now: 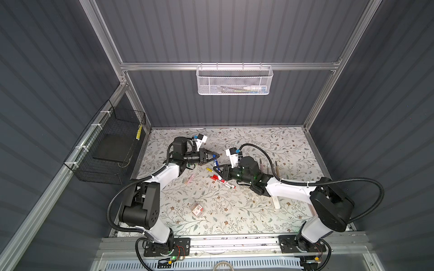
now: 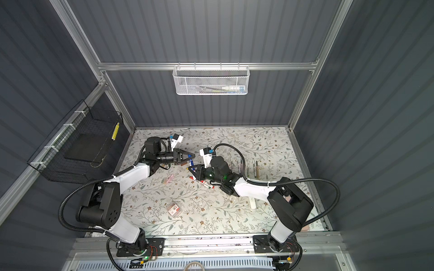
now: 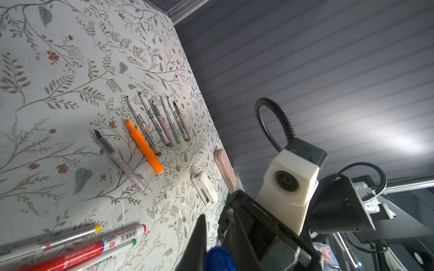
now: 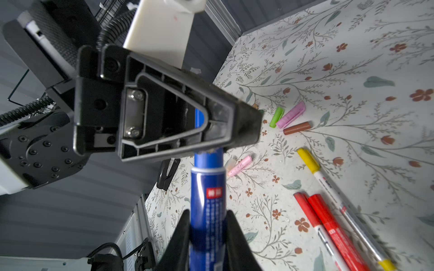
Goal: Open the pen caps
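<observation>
Left tool point(image 1: 216, 156) pinches the blue cap point(image 4: 209, 157), right tool point(image 4: 207, 225) pinches the blue pen barrel point(image 4: 206, 194), both above the surface point(image 1: 234, 211). Best to pull straight apart along the barrel (no bending), keeping both grips firm.

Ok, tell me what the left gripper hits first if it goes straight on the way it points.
Probably the right arm's white camera mount, just beyond the left gripper, which is shut on the blue cap. Heights are hard to judge, so it might pass.
</observation>
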Controlling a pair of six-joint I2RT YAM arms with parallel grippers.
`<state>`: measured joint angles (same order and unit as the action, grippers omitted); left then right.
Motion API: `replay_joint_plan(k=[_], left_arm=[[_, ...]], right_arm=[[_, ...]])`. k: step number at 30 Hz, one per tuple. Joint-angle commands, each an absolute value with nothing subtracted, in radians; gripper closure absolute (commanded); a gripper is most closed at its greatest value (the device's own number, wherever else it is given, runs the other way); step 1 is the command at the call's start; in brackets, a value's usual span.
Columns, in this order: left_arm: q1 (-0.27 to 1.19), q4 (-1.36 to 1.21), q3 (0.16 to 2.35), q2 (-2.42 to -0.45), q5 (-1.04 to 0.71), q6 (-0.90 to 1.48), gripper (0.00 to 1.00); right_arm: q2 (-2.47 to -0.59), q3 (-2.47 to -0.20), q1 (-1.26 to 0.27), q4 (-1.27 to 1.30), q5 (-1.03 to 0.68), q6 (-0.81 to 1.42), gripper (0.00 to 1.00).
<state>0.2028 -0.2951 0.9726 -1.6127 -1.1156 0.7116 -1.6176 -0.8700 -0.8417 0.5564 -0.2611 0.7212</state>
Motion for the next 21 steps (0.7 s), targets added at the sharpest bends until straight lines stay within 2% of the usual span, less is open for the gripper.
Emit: replay_joint_plan(k=[1, 8, 15, 19, 20, 21], left_arm=[[0.006, -0.406, 1.074, -1.627, -0.815, 0.695, 1.00], [-0.082, -0.349, 1.145, -1.630, -0.785, 0.668, 1.00], [-0.079, -0.262, 1.120, -1.585, -0.825, 0.603, 1.00], [-0.022, -0.319, 1.030, -1.522, -0.899, 0.617, 0.48], [-0.004, -0.326, 1.010, -1.508, -0.918, 0.615, 0.40], [0.014, -0.339, 0.992, -1.499, -0.928, 0.616, 0.35]], right_arm=[[-1.610, -0.797, -0.885, 0.347, -0.368, 0.713, 1.00], [-1.616, -0.789, -0.884, 0.339, -0.381, 0.698, 1.00], [-1.558, -0.784, -0.872, 0.311, -0.347, 0.669, 1.00], [-1.511, -0.770, -0.837, 0.351, -0.261, 0.698, 1.00], [-1.499, -0.762, -0.828, 0.393, -0.253, 0.706, 1.00], [-1.493, -0.761, -0.822, 0.420, -0.248, 0.711, 1.00]])
